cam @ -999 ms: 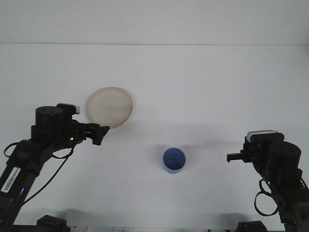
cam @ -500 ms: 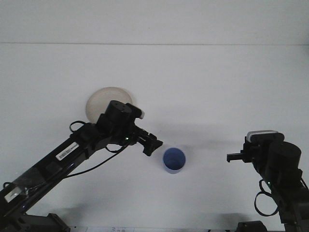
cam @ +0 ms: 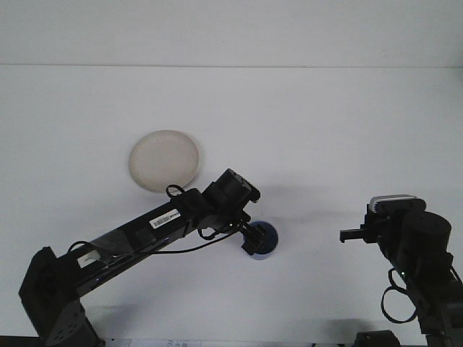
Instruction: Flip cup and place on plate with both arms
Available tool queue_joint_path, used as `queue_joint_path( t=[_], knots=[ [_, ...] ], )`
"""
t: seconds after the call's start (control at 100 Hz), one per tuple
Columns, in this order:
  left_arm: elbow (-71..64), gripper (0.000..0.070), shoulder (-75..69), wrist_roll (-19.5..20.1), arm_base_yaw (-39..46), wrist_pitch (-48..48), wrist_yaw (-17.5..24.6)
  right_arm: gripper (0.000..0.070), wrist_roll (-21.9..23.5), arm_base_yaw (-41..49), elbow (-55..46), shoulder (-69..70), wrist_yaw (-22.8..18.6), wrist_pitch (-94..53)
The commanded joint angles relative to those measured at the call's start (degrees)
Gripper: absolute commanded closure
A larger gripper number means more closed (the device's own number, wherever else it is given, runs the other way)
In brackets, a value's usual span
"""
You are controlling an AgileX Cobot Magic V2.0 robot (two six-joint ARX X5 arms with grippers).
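Note:
A blue cup (cam: 266, 239) stands upright, mouth up, on the white table near the middle front. The round beige plate (cam: 165, 160) lies flat to its upper left, with nothing on it. My left arm reaches across the table, and my left gripper (cam: 251, 239) is open at the cup's left rim, its dark fingers covering part of that side. Whether they touch the cup cannot be told. My right gripper (cam: 345, 235) is shut, points left and hangs well to the right of the cup, holding nothing.
The white table (cam: 304, 137) runs back to a pale wall. The left arm's links and cable (cam: 145, 235) stretch low over the table from the front left corner to the cup. The right arm's base (cam: 423, 253) fills the front right corner.
My left arm has swung from beside the plate rightward and forward, bringing its gripper to the cup's left rim. The plate is now fully uncovered. The right arm and the cup have not moved.

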Motion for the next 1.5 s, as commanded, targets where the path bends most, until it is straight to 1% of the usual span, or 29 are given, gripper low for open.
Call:
queue_joint_path(
  t=[0.0, 0.01, 0.02, 0.09, 0.1, 0.13, 0.18, 0.22, 0.37, 0.51, 0.57, 0.64, 0.69, 0.839, 0.989, 1.139, 1.279, 1.359, 1.429, 1.469, 1.489],
  knots=[
    [1.3, 0.0358, 1.5, 0.9, -1.0, 0.3, -0.3, 0.07, 0.6, 0.1, 0.5, 0.3, 0.0, 0.5],
    [1.3, 0.0374, 1.6, 1.0, -1.0, 0.3, -0.3, 0.07, 0.6, 0.1, 0.5, 0.3, 0.0, 0.5],
    [1.3, 0.0429, 1.6, 1.2, -1.0, 0.3, -0.3, 0.07, 0.6, 0.1, 0.5, 0.3, 0.0, 0.5],
    [1.3, 0.0697, 1.6, 2.3, -1.0, 0.4, -0.3, 0.07, 0.6, 0.1, 0.5, 0.3, 0.0, 0.5],
    [1.3, 0.07, 1.6, 2.5, -1.0, 0.5, -0.3, 0.07, 0.6, 0.1, 0.5, 0.3, 0.0, 0.5],
    [1.4, 0.0685, 1.6, 2.8, -1.0, 0.5, -0.3, 0.07, 0.6, 0.1, 0.5, 0.3, 0.0, 0.5],
    [2.0, 0.069, 1.6, 2.8, -1.0, 0.1, -0.7, 0.07, 0.6, 0.1, 0.5, 0.3, 0.0, 0.5],
    [2.7, 0.069, 1.6, 2.8, -0.8, -0.5, -1.7, 0.07, 0.6, 0.1, 0.5, 0.3, 0.0, 0.5],
    [8.5, 0.069, 1.6, 3.6, 2.3, -5.7, -8.7, 0.07, 0.6, 0.1, 0.5, 0.3, 0.0, 0.5],
    [15.5, 0.069, 1.6, 3.7, 9.0, -10.0, -12.8, 0.07, 0.6, 0.1, 0.5, 0.3, 0.0, 0.5],
    [17.8, 0.069, 1.6, 3.7, 12.3, -11.5, -15.5, 0.07, 0.6, 0.1, 0.5, 0.3, 0.0, 0.5],
    [19.6, 0.069, 1.6, 3.7, 16.9, -12.0, -19.7, 0.07, 0.6, 0.1, 0.5, 0.3, 0.0, 0.5],
    [19.9, 0.069, 1.6, 3.7, 20.0, -11.6, -21.2, 0.07, 0.6, 0.1, 0.5, 0.3, 0.0, 0.5],
    [20.0, 0.069, 2.5, 3.7, 28.9, -12.1, -21.2, 0.07, 0.6, 0.1, 0.5, 0.3, 0.0, 0.5],
    [20.0, 0.069, 4.3, 3.7, 34.1, -13.2, -21.2, 0.07, 0.6, 0.1, 0.5, 0.3, 0.0, 0.6],
    [20.0, 0.0689, 7.3, 4.0, 36.2, -13.3, -21.2, 0.07, 0.6, 0.1, 0.5, 0.3, 0.0, 0.6],
    [20.0, 0.0688, 10.1, 4.6, 36.3, -13.1, -21.1, 0.07, 0.6, 0.1, 0.5, 0.3, 0.0, 0.7],
    [20.0, 0.0685, 11.2, 4.6, 36.3, -13.1, -20.2, 0.07, 0.6, 0.1, 0.5, 0.3, 0.0, 0.7],
    [20.0, 0.0681, 12.0, 4.6, 36.3, -13.0, -18.4, 0.07, 0.6, 0.1, 0.5, 0.3, 0.0, 0.7],
    [20.0, 0.0658, 12.3, 4.6, 36.3, -13.0, -17.6, 0.07, 0.6, 0.1, 0.5, 0.3, 0.0, 0.7],
    [20.0, 0.0627, 12.4, 4.6, 36.3, -13.0, -17.5, 0.07, 0.6, 0.1, 0.5, 0.3, 0.0, 0.7]
  ],
)
